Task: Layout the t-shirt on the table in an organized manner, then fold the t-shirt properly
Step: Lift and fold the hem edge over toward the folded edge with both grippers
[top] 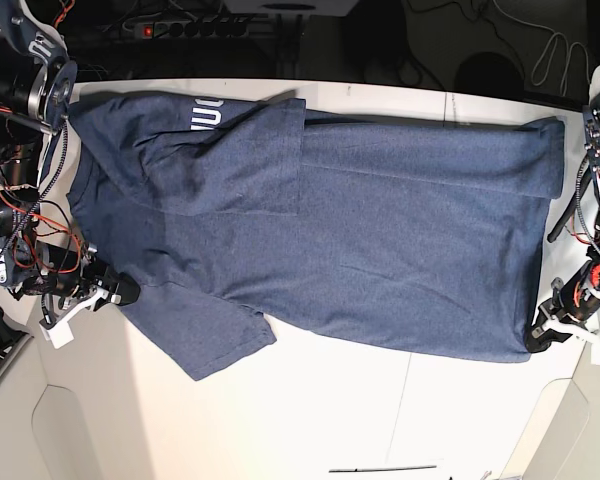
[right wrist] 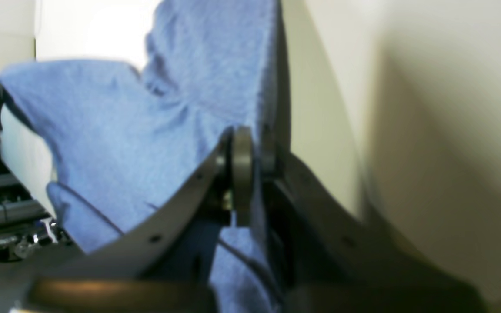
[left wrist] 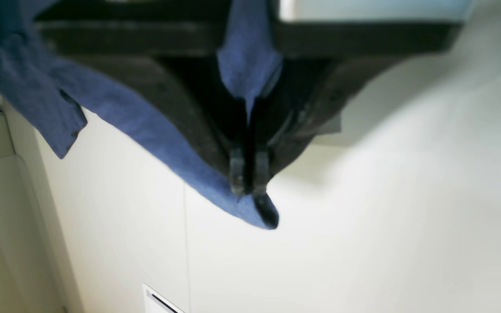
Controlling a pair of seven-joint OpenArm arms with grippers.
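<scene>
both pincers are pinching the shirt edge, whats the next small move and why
Probably lift both corners together and carry that edge across toward the far side. The left pincer and right pincer are each shut on a near corner of the t-shirt, which lies mostly spread on the table; the far edge is already folded over, so the near edge looks due next.

Showing as soft matt cloth, heathered blue with a faintly fuzzy weave: the t-shirt [top: 380, 260], pinched between the dark matt plastic fingers [left wrist: 237, 169] of the left gripper [left wrist: 248, 176]. Lying smooth and off-white under it, with a slight sheen: the table [top: 310, 420]. Looking matt, dark and hard beside the cloth: the right gripper [right wrist: 250, 174].
</scene>
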